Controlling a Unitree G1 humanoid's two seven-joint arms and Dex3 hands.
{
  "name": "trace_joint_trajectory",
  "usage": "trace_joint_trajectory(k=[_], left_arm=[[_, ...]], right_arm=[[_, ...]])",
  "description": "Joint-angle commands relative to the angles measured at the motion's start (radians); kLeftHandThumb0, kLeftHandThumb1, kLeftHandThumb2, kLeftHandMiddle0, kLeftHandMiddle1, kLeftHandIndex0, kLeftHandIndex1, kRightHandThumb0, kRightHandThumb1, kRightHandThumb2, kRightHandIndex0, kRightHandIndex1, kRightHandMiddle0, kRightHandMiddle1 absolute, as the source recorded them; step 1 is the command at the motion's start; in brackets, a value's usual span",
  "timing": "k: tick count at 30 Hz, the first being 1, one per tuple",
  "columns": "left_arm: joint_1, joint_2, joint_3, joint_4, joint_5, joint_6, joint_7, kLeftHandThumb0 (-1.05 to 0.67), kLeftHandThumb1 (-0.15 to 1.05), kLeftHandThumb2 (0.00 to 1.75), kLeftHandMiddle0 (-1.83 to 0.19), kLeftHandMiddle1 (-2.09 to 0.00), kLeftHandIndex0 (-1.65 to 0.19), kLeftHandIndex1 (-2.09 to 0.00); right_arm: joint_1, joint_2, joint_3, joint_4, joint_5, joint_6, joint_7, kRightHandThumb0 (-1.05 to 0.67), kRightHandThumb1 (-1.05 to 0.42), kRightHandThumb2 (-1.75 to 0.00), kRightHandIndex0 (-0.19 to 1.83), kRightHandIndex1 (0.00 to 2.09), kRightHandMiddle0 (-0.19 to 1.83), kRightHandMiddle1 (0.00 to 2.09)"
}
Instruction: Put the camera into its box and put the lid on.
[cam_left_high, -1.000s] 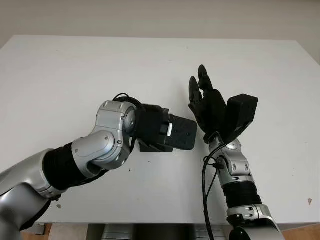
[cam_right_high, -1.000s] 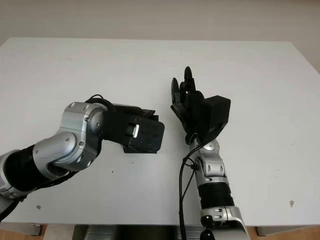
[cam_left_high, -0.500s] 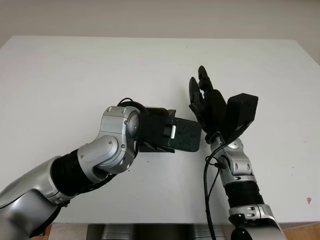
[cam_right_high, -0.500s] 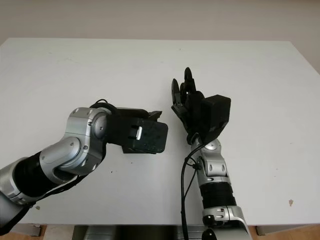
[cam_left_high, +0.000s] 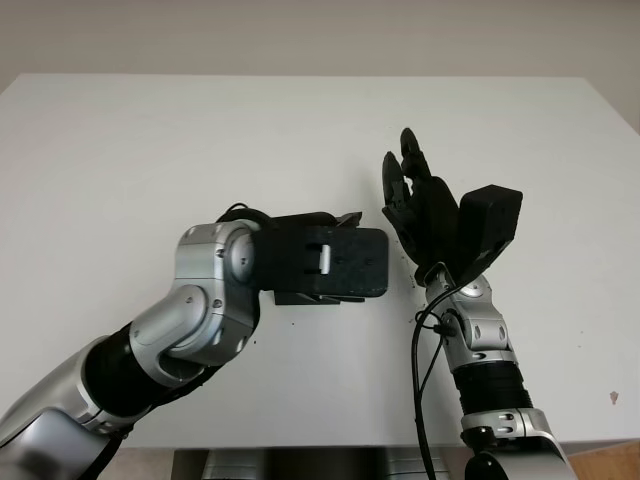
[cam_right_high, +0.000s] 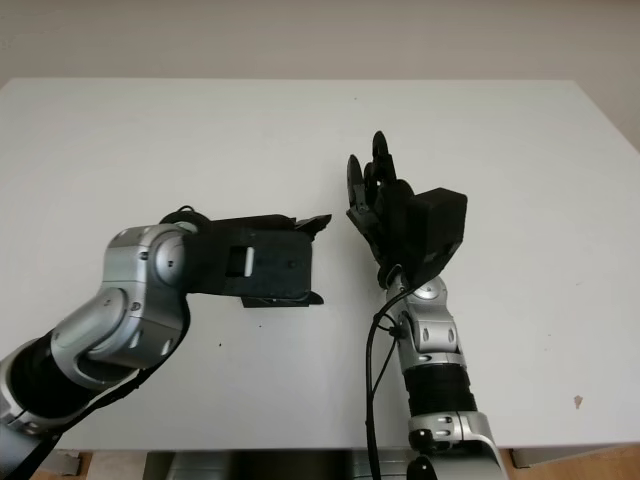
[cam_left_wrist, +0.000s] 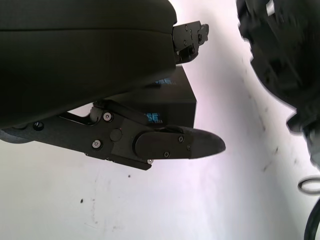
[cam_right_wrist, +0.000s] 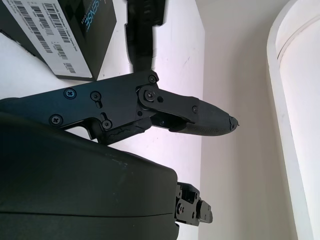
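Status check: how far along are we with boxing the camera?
Done: nothing confirmable. The black box sits on the table under the left robot hand, so whether it is packed and closed is unclear. In hand: nothing; both are open, the right robot hand raised beside the box. Left: check contents, then close it.

The left hand (cam_left_high: 335, 262) covers almost all of the black box (cam_left_wrist: 167, 97) on the white table (cam_left_high: 150, 150), but its open fingers just hang over the box and do not grip it. The box's printed label (cam_right_wrist: 47, 35) is cut off by the picture's edge. The right hand (cam_left_high: 425, 215) stands raised just beside, its palm side hidden.
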Motion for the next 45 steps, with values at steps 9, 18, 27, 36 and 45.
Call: trace_joint_trajectory(k=[9, 18, 27, 36, 45], left_arm=[[0.241, -0.047, 0.254, -0.047, -0.164, -0.177, 0.249, -0.63, 1.05, 0.51, 0.19, 0.0, 0.19, 0.0], [0.267, 0.014, 0.324, 0.131, -0.145, -0.581, 0.49, -0.66, 1.05, 0.48, 0.19, 0.0, 0.19, 0.0], [0.189, 0.062, 0.379, 0.406, -0.28, -0.88, 0.451, -0.71, 1.05, 0.54, 0.19, 0.0, 0.19, 0.0], [0.159, 0.11, 0.335, 0.49, -0.233, -1.052, 0.395, -0.71, 1.05, 0.54, 0.19, 0.0, 0.19, 0.0], [-0.082, 0.07, 0.326, 0.74, -0.353, -0.958, 0.172, -0.91, 1.05, 0.28, 0.07, -0.06, 0.11, -0.06]], right_arm=[[0.015, -0.025, -0.006, -0.037, 0.005, 0.017, 0.02, -0.63, -1.05, -0.61, -0.15, 0.05, -0.14, 0.05], [0.034, -0.037, -0.009, -0.066, 0.004, 0.034, 0.019, -0.65, -1.05, -0.6, -0.15, 0.05, -0.14, 0.06], [0.064, -0.046, -0.005, -0.115, 0.003, 0.067, 0.019, -0.61, -1.05, -0.63, -0.15, 0.05, -0.14, 0.06], [0.069, -0.054, -0.003, -0.126, 0.0, 0.086, 0.02, -0.61, -1.05, -0.62, -0.16, 0.05, -0.14, 0.05], [0.074, -0.052, -0.005, -0.117, 0.003, 0.097, 0.026, -0.61, -1.05, -0.61, -0.16, 0.05, -0.15, 0.05]])
